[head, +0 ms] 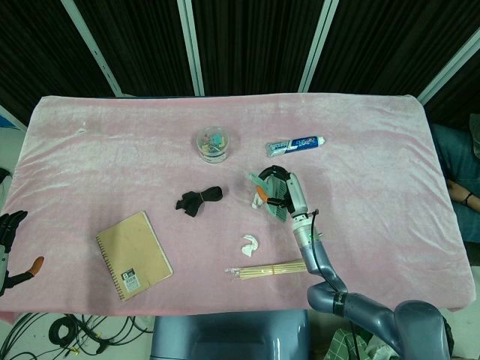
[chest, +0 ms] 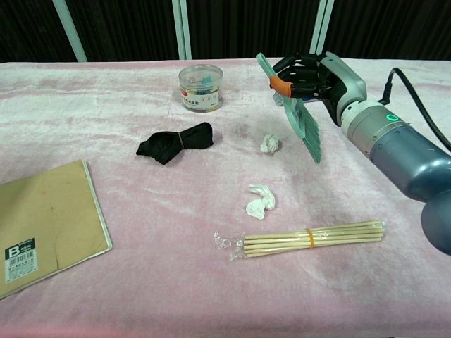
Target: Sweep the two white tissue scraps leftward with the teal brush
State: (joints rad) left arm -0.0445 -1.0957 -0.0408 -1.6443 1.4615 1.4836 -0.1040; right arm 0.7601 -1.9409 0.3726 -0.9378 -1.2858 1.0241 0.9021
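In the head view, one teal brush (head: pixel 274 196) is gripped by the right hand (head: pixel 281 193) above the pink table cover (head: pixel 375 150), bristles directed toward the near edge. One white tissue scrap (head: pixel 248 245) is seen lying left of and nearer than the brush, apart from it; a second scrap cannot be clearly made out here beside the hand. One bundle of wooden sticks (head: pixel 270 269), one notebook (head: pixel 133 255), one black cloth item (head: pixel 199 199), one clear jar (head: pixel 213 143) and one toothpaste tube (head: pixel 295 144) are also present. The left hand (head: pixel 10 247) is visible at the left frame edge, holding nothing, fingers apart. In the chest view, two tissue scraps are counted: one (chest: pixel 268 144) just left of the raised bristles, one (chest: pixel 260 200) nearer, beside the sticks (chest: pixel 310 237). The brush (chest: pixel 299 115) is held tilted, clear of both scraps.
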